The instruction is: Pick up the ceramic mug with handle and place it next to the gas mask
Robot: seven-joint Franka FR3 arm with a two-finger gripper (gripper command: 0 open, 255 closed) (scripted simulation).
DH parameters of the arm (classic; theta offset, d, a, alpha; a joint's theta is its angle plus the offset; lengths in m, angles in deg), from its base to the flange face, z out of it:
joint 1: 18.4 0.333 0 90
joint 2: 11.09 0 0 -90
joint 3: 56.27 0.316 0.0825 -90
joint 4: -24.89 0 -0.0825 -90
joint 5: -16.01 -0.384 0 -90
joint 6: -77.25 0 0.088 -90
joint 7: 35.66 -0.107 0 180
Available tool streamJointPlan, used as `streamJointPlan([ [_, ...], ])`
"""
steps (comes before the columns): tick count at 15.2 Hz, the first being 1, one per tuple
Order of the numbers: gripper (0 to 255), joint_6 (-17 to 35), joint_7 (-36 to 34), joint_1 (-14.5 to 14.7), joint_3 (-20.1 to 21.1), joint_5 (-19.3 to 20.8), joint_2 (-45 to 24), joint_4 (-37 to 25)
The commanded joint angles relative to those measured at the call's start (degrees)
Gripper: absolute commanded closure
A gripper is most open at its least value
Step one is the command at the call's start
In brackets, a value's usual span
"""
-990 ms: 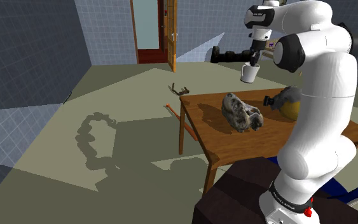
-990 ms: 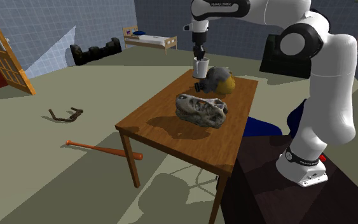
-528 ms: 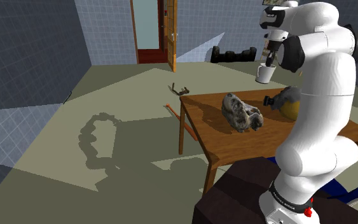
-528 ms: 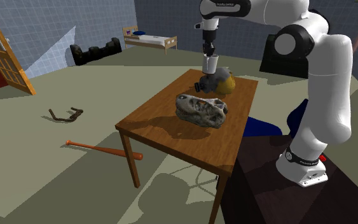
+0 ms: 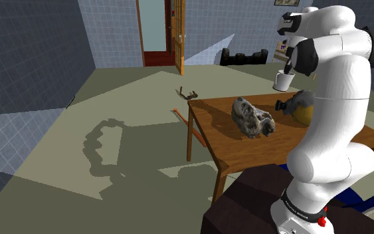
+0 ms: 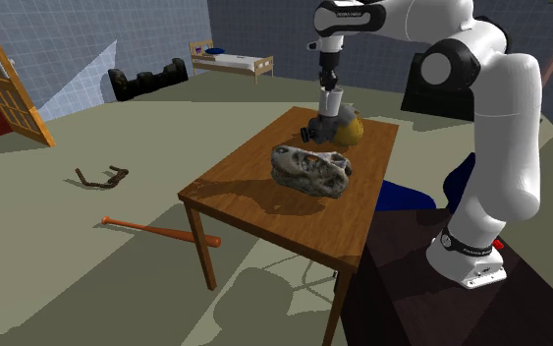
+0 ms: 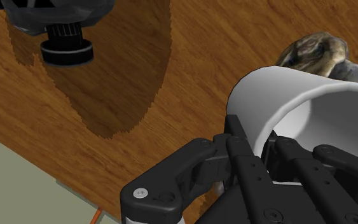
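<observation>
A plain white mug (image 5: 283, 80) hangs in the air above the far end of the wooden table (image 5: 222, 131), right over the dark grey and yellow gas mask (image 5: 297, 105). My black gripper (image 5: 286, 66) is shut on the mug's rim from above. From the second exterior view, the mug (image 6: 332, 101) hangs under the gripper (image 6: 329, 86), just above the gas mask (image 6: 333, 126). Looking along the hand, the gripper (image 7: 263, 149) clasps the mug's wall (image 7: 285, 95); the mask's black round filter (image 7: 67, 48) lies on the table below.
A mottled skull-like lump (image 6: 310, 167) lies mid-table beside the mask. On the floor lie a wooden bat (image 6: 161, 233) and a bent brown piece (image 6: 102, 177). An orange door (image 5: 179, 33) stands open at the back. My dark stand (image 5: 258, 206) abuts the table.
The arm has carried the mug toward the shoulder view's right and slightly down, from beyond the table's far edge to over the gas mask. The grip has stayed the same.
</observation>
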Motion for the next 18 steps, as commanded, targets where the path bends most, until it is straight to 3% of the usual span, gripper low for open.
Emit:
streamJointPlan([
  [1,255,1.7,0.1,0.3,0.0,0.2,0.4,2.1],
  [18,255,14.7,1.0,1.7,0.5,-0.2,0.3,15.1],
])
